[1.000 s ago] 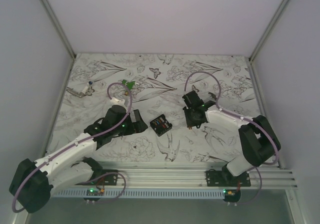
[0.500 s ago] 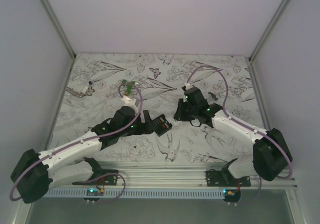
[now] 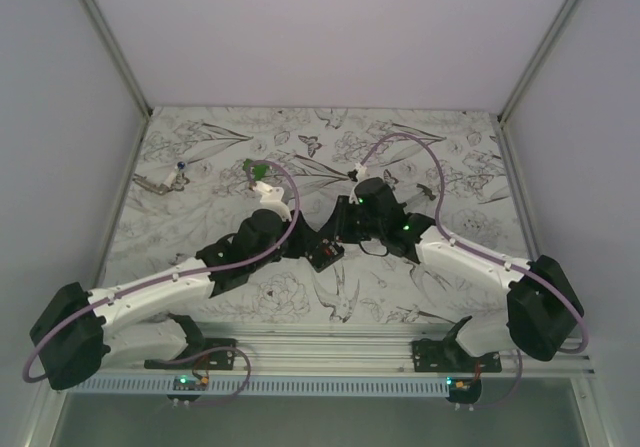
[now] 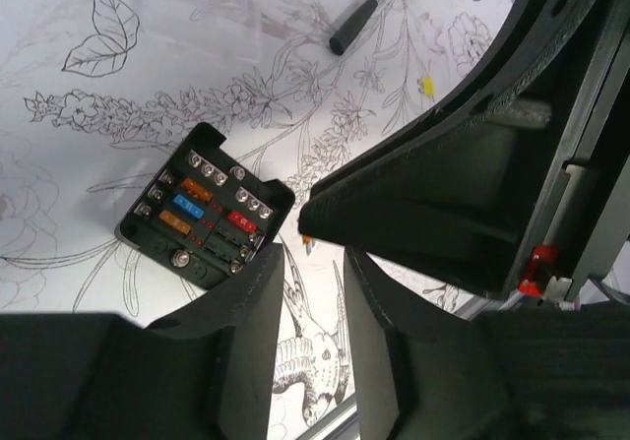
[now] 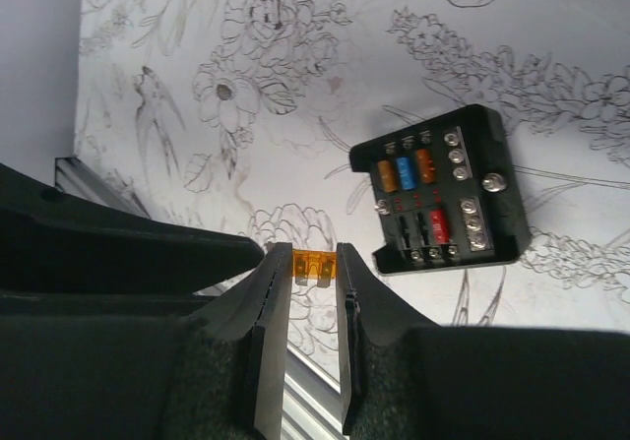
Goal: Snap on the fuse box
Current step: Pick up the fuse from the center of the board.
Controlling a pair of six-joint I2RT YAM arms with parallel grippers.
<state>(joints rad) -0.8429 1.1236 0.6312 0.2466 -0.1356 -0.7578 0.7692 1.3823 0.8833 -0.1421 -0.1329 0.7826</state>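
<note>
Seen from above, a flower-patterned tabletop (image 3: 200,157) carries the fuse box (image 3: 322,255) near its middle, toward the near edge. Both arms are bent inward over the box. The left tool (image 3: 303,239) is placed just to its left, and the right tool (image 3: 340,227) just behind it to the right. Whether either one touches the box cannot be told from this view.

In the left wrist view, the left tool (image 4: 313,263) is shown with its fingers set apart by a narrow gap and nothing between them. The fuse box (image 4: 207,209) lies face up on the tabletop, just ahead and to the left of the fingertips, apart from them.

In the right wrist view, the right tool (image 5: 309,255) is closed on a small orange fuse (image 5: 311,266), pinched at the fingertips. The fuse box (image 5: 443,189) lies near, up and to the right of the fingertips and not touching them, with orange, blue and red fuses showing inside.
</note>
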